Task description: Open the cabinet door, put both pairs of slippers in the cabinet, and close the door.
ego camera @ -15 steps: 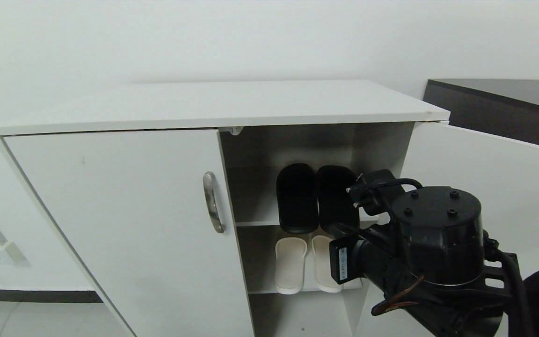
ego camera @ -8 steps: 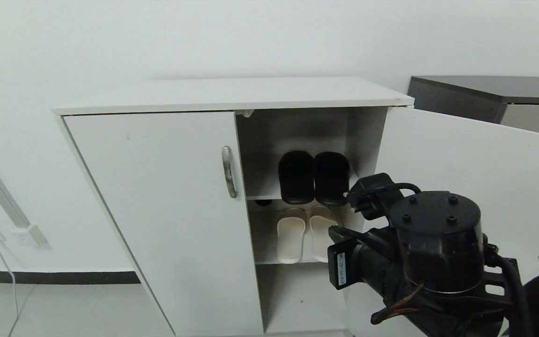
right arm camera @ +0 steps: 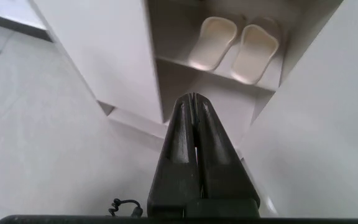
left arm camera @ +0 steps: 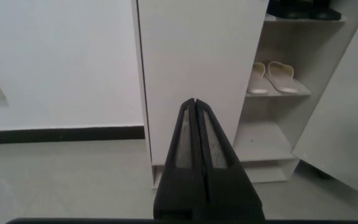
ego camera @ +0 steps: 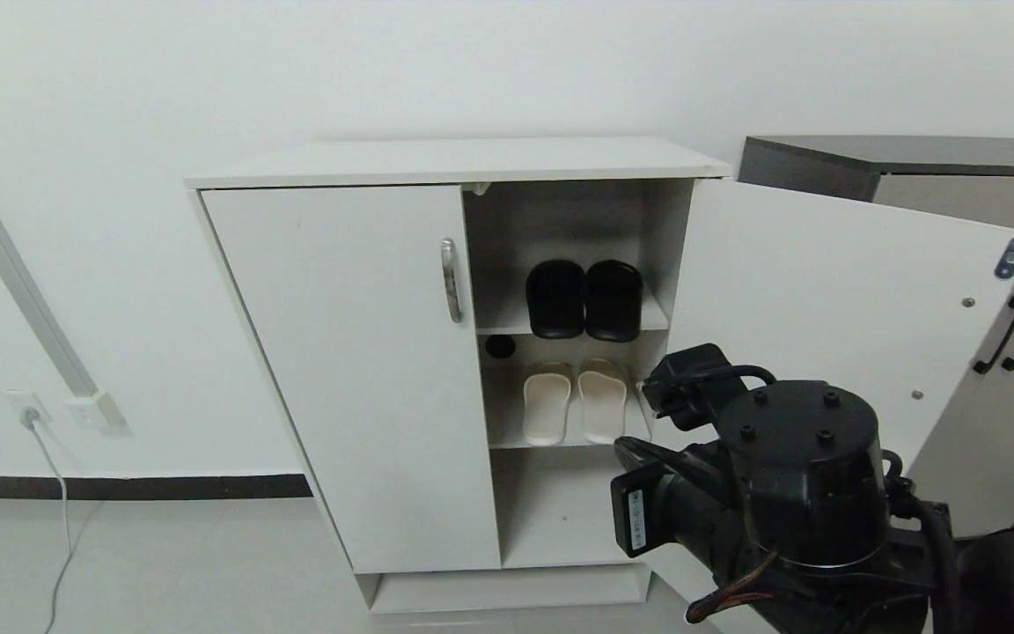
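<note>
End effectors, two: left end effector (left arm camera: 194,104) pinched fully closed, gripping nothing; right end effector (right arm camera: 193,98) likewise closed and empty. One white cabinet (ego camera: 454,162) with two doors: left door (ego camera: 357,352) flat against the front, carrying one metal handle (ego camera: 449,280); right door (ego camera: 824,299) swung wide open. Two pairs of slippers, four slippers in all, both inside behind the open side: black pair (ego camera: 584,299) side by side on the upper shelf, cream pair (ego camera: 575,405) side by side on the shelf just below. From the right arm's wrist in the head view, cream pair at about 10 o'clock, black pair at about 11 o'clock, both well apart from either end effector. One grey cupboard (ego camera: 982,440) at 3 o'clock of the cabinet, one wall socket (ego camera: 27,412) at 9 o'clock.
</note>
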Controlling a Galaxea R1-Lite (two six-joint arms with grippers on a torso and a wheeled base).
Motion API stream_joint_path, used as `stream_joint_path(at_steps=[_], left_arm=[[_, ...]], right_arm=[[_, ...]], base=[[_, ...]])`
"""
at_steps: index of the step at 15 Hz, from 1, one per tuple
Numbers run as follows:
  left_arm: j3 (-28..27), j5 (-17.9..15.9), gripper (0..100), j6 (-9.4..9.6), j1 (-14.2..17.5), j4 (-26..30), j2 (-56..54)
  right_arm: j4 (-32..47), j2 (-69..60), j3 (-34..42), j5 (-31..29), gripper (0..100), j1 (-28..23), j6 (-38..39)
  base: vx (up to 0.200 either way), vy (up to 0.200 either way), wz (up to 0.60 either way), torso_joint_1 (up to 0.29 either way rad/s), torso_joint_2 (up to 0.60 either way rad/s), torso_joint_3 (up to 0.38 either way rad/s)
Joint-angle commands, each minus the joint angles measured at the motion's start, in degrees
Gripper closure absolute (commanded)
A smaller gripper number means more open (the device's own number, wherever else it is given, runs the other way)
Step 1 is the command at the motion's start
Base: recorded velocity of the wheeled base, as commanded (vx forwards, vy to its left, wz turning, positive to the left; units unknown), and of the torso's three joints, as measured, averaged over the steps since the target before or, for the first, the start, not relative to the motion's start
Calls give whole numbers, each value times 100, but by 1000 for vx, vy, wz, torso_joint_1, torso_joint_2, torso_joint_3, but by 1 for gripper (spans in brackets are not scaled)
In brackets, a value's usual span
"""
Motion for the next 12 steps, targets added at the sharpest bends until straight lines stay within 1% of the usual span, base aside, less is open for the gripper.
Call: stream_joint_path(at_steps=[1, 12], left_arm=[[1, 4, 100, 1, 0, -1, 1], [1, 4, 100, 1, 0, -1, 1]], right_arm=[[-27, 67, 65, 82, 100, 3, -6], [-27, 76, 92, 117, 100, 3, -15]], base=[[0, 0, 0, 0, 0, 0], [0, 0, 0, 0, 0, 0]])
